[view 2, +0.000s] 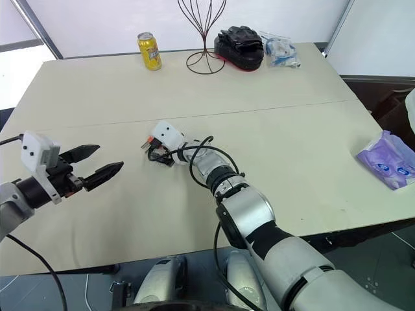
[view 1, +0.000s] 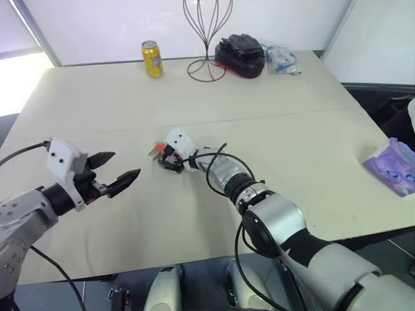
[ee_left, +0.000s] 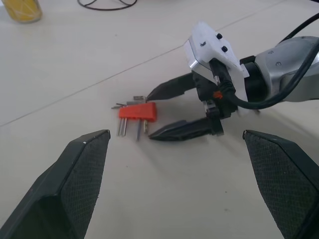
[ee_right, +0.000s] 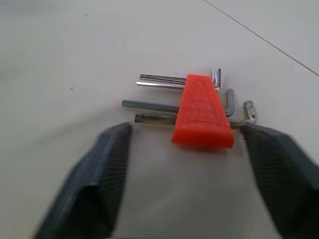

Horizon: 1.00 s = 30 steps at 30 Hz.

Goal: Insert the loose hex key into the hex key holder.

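Right hand (ee_left: 149, 113): two black fingers parted, resting low on the pale beige counter (view 1: 292, 129), tips straddling the small orange-red plastic hex key holder (ee_left: 137, 111) without closing on it; nothing held. Holder lies flat near the counter's middle, several short grey metal keys through it; in the right wrist view the block (ee_right: 202, 112) sits between the finger pads, clear of both. The thin dark grey L-shaped loose hex key cannot be told from the other keys there.

Left hand (view 1: 115, 172): fingers spread wide, empty, raised above the counter, well apart from the holder, with bare surface between.

Open room: bare counter on every side of the holder; the near edge is well off.

Far edge: yellow drink can (view 1: 152, 59); black wire stand (view 1: 207, 39); black glove on a red pad (view 1: 240, 52); clear plastic bag (view 1: 280, 58). Right edge: purple tissue pack (view 1: 393, 167).
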Each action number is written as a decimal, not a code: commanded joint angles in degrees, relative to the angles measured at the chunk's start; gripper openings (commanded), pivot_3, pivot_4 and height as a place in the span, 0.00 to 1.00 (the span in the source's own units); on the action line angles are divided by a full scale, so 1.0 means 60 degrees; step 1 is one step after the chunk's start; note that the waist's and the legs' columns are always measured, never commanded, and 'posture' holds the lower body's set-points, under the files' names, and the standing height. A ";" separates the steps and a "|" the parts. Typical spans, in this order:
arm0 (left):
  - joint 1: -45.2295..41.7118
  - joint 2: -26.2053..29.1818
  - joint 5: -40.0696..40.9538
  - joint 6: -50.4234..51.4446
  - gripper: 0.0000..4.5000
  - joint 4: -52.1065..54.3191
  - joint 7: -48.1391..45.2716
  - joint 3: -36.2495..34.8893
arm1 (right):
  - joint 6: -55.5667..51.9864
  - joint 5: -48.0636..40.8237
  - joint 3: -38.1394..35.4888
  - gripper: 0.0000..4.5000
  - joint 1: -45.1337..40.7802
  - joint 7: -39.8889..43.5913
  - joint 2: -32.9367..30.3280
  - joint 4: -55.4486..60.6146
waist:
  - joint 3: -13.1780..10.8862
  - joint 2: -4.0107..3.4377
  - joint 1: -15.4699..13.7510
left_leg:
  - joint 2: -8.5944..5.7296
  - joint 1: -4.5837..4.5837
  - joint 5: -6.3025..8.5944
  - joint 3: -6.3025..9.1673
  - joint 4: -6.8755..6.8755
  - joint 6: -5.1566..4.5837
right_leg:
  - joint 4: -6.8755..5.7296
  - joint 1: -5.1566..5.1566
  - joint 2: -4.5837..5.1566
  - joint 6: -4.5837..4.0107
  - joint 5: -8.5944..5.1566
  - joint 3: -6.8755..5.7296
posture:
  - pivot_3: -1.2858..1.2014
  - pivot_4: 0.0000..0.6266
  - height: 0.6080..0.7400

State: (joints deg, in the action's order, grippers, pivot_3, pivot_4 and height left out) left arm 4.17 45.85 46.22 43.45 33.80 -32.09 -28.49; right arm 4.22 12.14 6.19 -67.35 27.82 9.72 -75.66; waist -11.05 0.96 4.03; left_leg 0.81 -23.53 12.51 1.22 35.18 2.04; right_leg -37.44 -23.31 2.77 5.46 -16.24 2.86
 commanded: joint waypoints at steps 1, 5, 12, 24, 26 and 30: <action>-0.0010 -0.0031 -0.0052 -0.0153 1.00 0.0135 0.0013 -0.0118 | 0.0024 -0.0082 -0.0094 0.38 -0.0219 -0.0128 0.0047 0.0001 | 0.0000 0.0000 0.0003 | 0.0000 0.0000 0.0000 0.0000 0.0000 0.0000 | 0.0000 0.0000 0.0001 0.0000 0.0000 0.0000 | 0.52 0.24 1.00; -0.0023 -0.0030 -0.0055 -0.0148 1.00 0.0147 0.0030 -0.0112 | 0.0021 -0.0065 -0.0078 0.22 -0.0198 -0.0127 0.0046 -0.0007 | 0.0000 0.0000 0.0003 | 0.0000 0.0000 0.0000 0.0000 -0.0001 0.0000 | 0.0000 0.0000 0.0000 0.0000 0.0000 0.0000 | 0.52 0.24 1.00; -0.0106 -0.0060 -0.0102 -0.0188 1.00 0.0097 0.0051 -0.0022 | 0.1000 0.0449 0.0453 0.22 -0.0191 -0.0286 -0.0115 0.0217 | 0.0000 0.0000 0.0003 | 0.0000 0.0000 0.0000 0.0000 -0.0001 0.0000 | 0.0000 0.0000 0.0000 0.0000 0.0000 -0.0001 | 0.52 0.24 1.00; -0.2131 -0.0017 -0.0383 -0.0702 1.00 -0.1564 -0.0639 0.0784 | 0.6935 0.3719 0.3696 0.22 -0.0059 -0.1881 -0.2876 0.2529 | -0.0001 0.0003 -0.0032 | -0.0014 -0.0006 -0.0013 0.0001 -0.0001 0.0017 | -0.0001 -0.0006 -0.0029 0.0004 0.0002 -0.0002 | 0.52 0.24 1.00; -0.2914 -0.0005 -0.0386 -0.0763 1.00 -0.2053 -0.0846 0.1059 | 0.7889 0.4561 0.4110 0.22 -0.0135 -0.2745 -0.3652 0.3371 | -0.0001 0.0009 -0.0043 | -0.0017 -0.0011 -0.0019 0.0005 0.0002 0.0025 | -0.0005 -0.0008 -0.0032 0.0006 0.0003 -0.0005 | 0.52 0.24 1.00; -0.4200 -0.0073 -0.0354 -0.0833 1.00 -0.2762 -0.1199 0.1459 | 0.9109 0.5133 0.4068 0.22 -0.0392 -0.3894 -0.4616 0.4462 | -0.0002 0.0012 -0.0011 | -0.0024 -0.0015 -0.0024 0.0003 0.0002 0.0030 | -0.0011 -0.0013 -0.0037 0.0008 0.0003 -0.0003 | 0.52 0.24 1.00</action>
State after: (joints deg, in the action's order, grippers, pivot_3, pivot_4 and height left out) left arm -19.07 45.23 44.18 39.58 17.61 -38.33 -19.97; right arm 55.63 42.55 31.55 -67.25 7.59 -17.25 -52.73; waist -11.07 1.03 3.96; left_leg 0.67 -23.62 12.36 1.24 35.19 2.22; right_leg -37.51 -23.39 2.53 5.51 -16.22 2.85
